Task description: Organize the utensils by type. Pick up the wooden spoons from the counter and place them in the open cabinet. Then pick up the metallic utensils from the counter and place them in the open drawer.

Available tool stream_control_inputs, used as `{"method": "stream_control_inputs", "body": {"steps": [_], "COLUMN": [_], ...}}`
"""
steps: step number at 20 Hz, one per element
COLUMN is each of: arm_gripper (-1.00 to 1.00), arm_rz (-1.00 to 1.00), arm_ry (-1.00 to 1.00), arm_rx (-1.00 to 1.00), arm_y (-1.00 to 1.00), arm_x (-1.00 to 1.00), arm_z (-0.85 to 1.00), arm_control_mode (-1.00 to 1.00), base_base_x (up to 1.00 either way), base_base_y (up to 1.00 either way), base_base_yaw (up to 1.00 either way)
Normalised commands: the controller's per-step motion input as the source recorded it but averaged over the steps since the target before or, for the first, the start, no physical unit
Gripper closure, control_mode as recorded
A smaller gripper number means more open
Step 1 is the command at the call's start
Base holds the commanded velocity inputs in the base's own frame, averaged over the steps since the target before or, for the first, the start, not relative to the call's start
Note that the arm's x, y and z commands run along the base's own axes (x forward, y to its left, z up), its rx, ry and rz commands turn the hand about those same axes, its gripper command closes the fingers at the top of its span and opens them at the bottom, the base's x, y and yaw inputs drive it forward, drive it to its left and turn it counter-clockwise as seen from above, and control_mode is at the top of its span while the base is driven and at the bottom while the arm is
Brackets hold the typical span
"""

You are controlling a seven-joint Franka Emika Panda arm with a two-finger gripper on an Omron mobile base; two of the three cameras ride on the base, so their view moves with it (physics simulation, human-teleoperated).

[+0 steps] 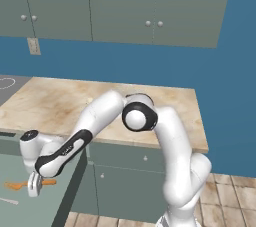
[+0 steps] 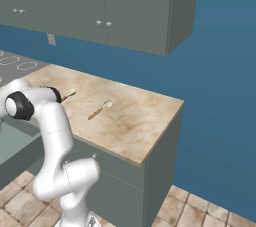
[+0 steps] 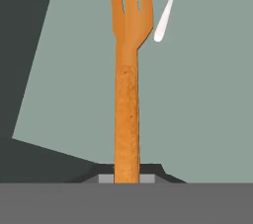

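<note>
Even, flat rendered light; sharp, glare-free.

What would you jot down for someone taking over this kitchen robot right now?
The claw is shut on an orange fork, low over the open drawer.
A silver utensil lies in the drawer beside the fork.
Two wooden spoons lie on the counter.
Done: silver utensil stowed.
Left: release the fork, then put both spoons away.

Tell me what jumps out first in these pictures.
The white arm bends down left into the open drawer, its claw shut on an orange fork. A thin silver utensil lies beside the fork on the drawer floor. Two wooden spoons lie on the marbled counter.
</note>
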Motion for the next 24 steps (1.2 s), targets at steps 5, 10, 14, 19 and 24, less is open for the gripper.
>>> {"method": "stream_control_inputs", "body": {"steps": [5,10,14,19,24], "arm_gripper": [1.0,1.0,1.0,1.0,1.0], "arm_rz": [0.0,0.0,0.0,0.0,0.0], "arm_ry": [-0.02,0.0,-0.02,-0.01,0.0], "arm_rx": [0.0,0.0,0.0,0.0,0.0], "arm_y": [0.19,0.17,0.18,0.21,0.2], "arm_x": [0.16,0.18,0.21,0.23,0.19], "arm_z": [-0.33,-0.29,-0.38,-0.37,-0.27], "arm_control_mode": [-1.0,-1.0,-1.0,-1.0,-1.0], "base_base_x": [0.0,0.0,0.0,0.0,0.0], "base_base_y": [0.0,0.0,0.0,0.0,0.0], "base_base_yaw": [0.0,0.0,0.0,0.0,0.0]}}
